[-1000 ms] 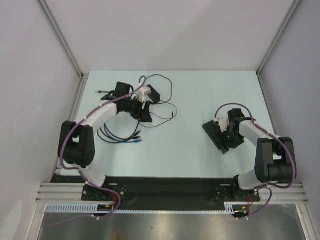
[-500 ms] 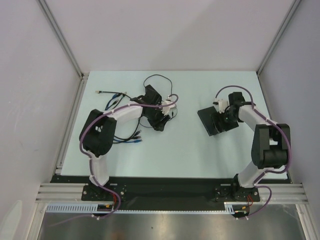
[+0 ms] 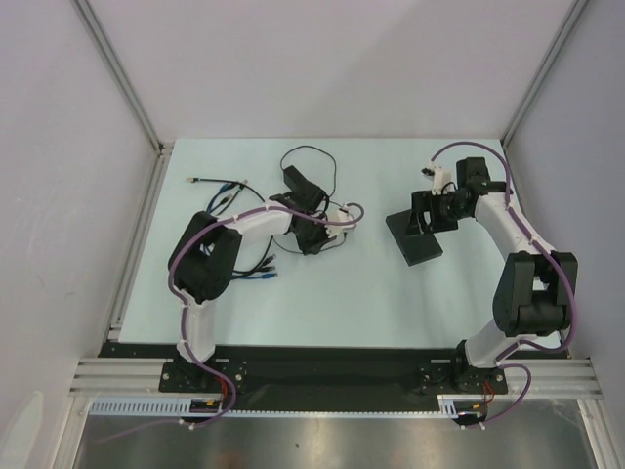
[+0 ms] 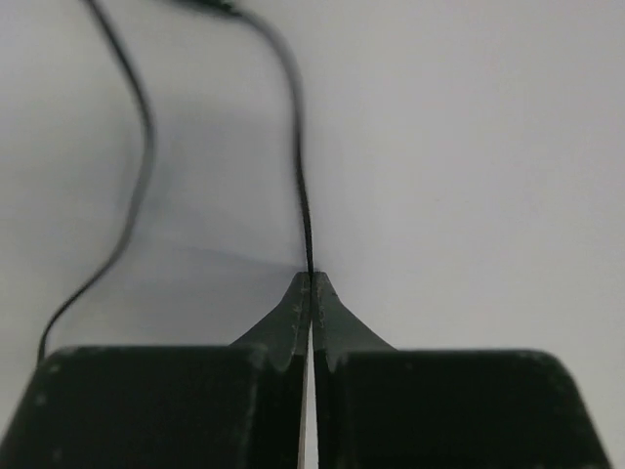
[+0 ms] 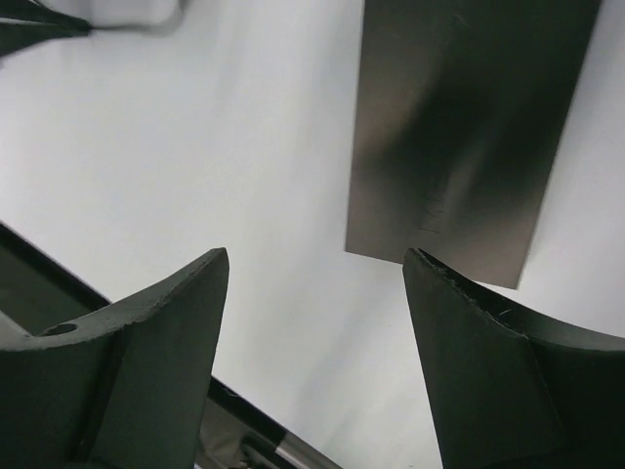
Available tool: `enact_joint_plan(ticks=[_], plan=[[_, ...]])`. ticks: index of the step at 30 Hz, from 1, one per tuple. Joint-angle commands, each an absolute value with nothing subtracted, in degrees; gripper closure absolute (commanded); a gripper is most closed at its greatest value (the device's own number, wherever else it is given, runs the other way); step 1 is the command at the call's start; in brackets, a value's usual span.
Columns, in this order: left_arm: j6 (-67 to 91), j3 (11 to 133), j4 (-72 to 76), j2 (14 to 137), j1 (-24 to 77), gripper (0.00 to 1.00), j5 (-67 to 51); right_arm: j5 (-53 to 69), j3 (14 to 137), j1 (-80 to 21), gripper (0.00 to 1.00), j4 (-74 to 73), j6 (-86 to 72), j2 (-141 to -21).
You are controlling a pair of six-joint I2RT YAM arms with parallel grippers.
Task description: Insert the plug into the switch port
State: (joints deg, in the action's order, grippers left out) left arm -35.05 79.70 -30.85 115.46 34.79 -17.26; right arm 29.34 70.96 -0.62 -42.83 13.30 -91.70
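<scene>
Pale table between white walls, I see my left gripper pinched closed on thin black cable at centre, right gripper wide open, holding nothing, over switch at centre right.

in the left wrist view the cable was blurred above the left gripper and ran off the top edge; its plug lay partly out of view. from above, that gripper's tips were hidden under the wrist, and the plug was too small to pick out. the right wrist view cut the switch at the top edge, ports unseen. a dark blurred shape in its top-left corner could not be told.
</scene>
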Motion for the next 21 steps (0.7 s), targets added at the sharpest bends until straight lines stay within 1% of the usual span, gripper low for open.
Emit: enact_joint_plan(ticks=[1,6,10,14,17,20,21], plan=[[-41.65,79.89,-40.77,115.85,36.56,0.99,-24.77,35.23,73.74,1.21,0.23,-41.93,8.80,-92.10],[-51.50,78.58,-48.78,111.11,36.47,1.00,-31.89,39.54,71.38,1.23,0.23,-39.73,5.28,-92.29],[-50.45,77.52,-47.11,106.45,36.47,1.00,-34.80,45.07,68.47,0.18,0.23,-36.75,0.98,-92.99],[-46.16,77.96,-43.51,105.12,36.47,1.00,-37.09,51.41,66.45,-2.81,0.24,-31.75,-6.04,-94.57],[-43.86,77.17,-40.00,103.54,36.47,1.00,-37.97,52.99,65.66,-4.30,0.28,-29.28,-9.04,-96.15],[-42.98,76.99,-38.67,103.09,36.47,1.00,-38.23,55.28,65.48,-5.10,0.34,-27.07,-12.48,-97.90],[-42.80,77.34,-38.67,102.92,36.56,1.00,-38.15,55.63,65.65,-5.88,0.35,-26.90,-13.18,-98.35]])
